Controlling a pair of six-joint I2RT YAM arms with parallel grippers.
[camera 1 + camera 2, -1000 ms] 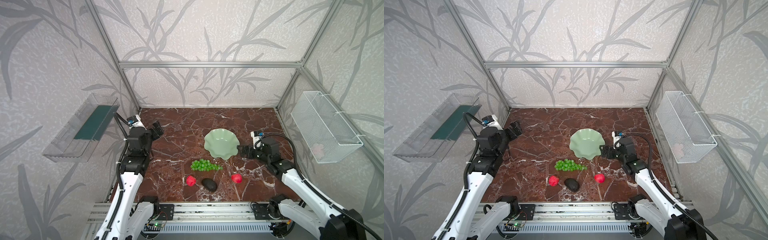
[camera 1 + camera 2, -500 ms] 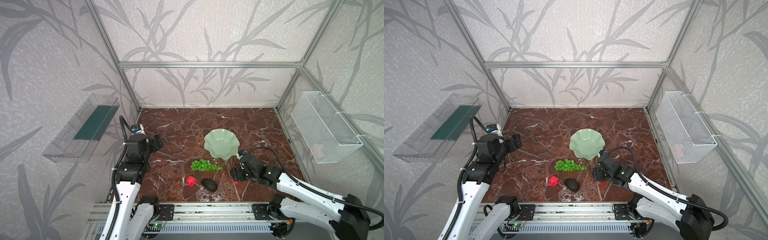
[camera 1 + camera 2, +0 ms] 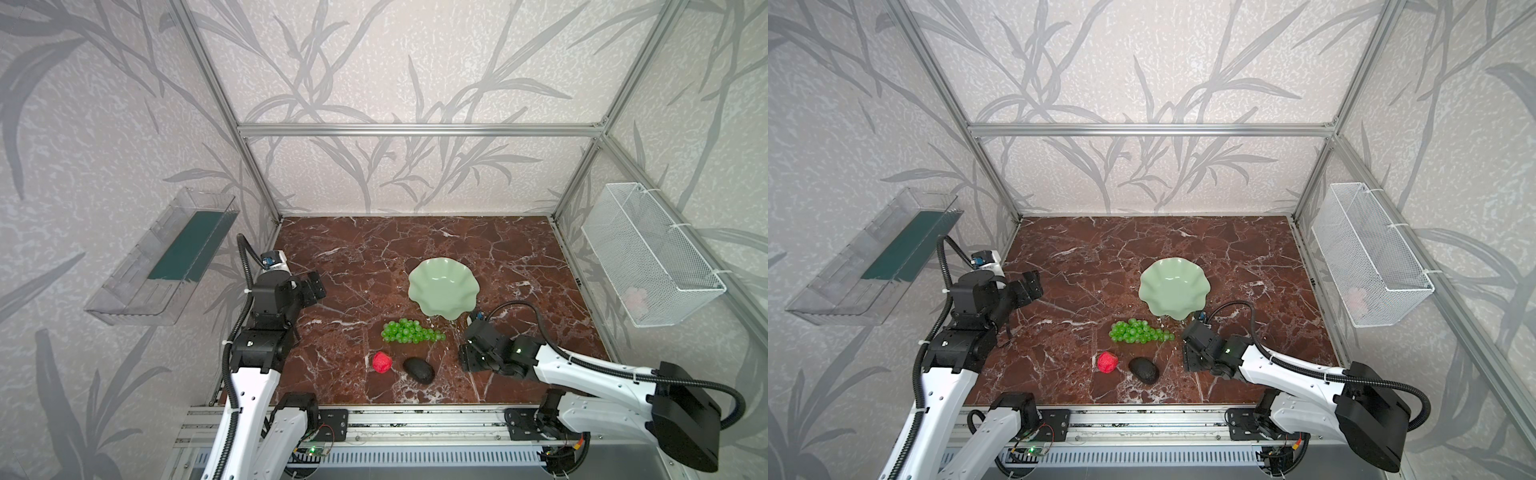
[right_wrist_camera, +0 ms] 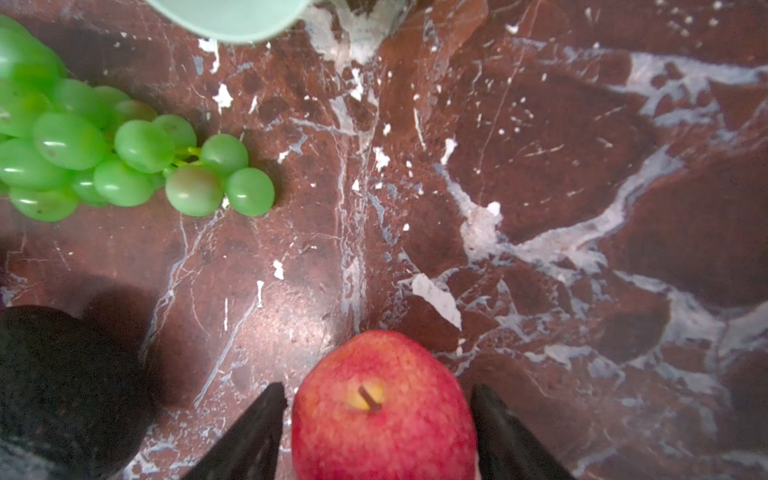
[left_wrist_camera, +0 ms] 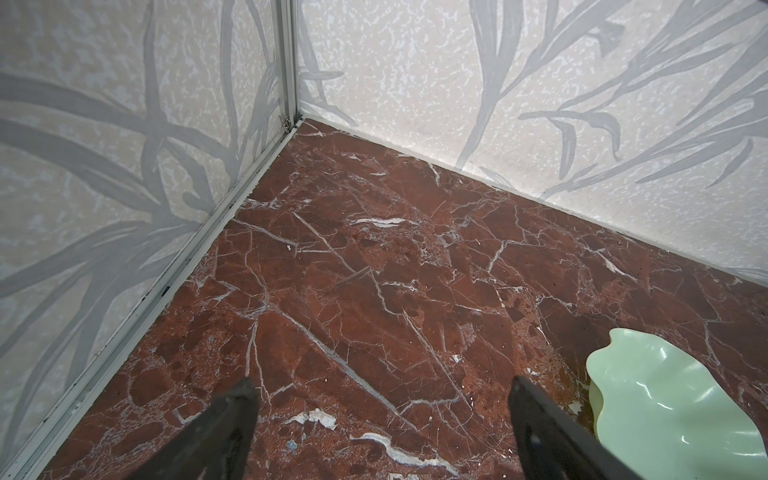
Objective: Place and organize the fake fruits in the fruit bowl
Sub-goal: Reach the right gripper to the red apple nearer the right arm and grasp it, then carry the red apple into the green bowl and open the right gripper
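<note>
Red-brown marble tabletop (image 3: 374,249) lying within leaf-papered walls, fruit bowl (image 3: 442,286) sitting right of centre, grapes (image 3: 409,331), avocado (image 3: 419,370) and left red apple (image 3: 382,361) lying nearer, left gripper (image 5: 380,390) hovering wide open, right gripper (image 4: 378,392) straddling right red apple (image 4: 382,424), grip indeterminable.

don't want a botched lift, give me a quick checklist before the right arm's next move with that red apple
1. right tool straddles the red apple: ok
2. jaws firm on it: cannot tell, a thin gap shows on one side
3. fruit bowl empty to receive it: ok
4. grapes and avocado apart from the right tool: ok
5. left tool open, empty, off to the side: ok
</note>
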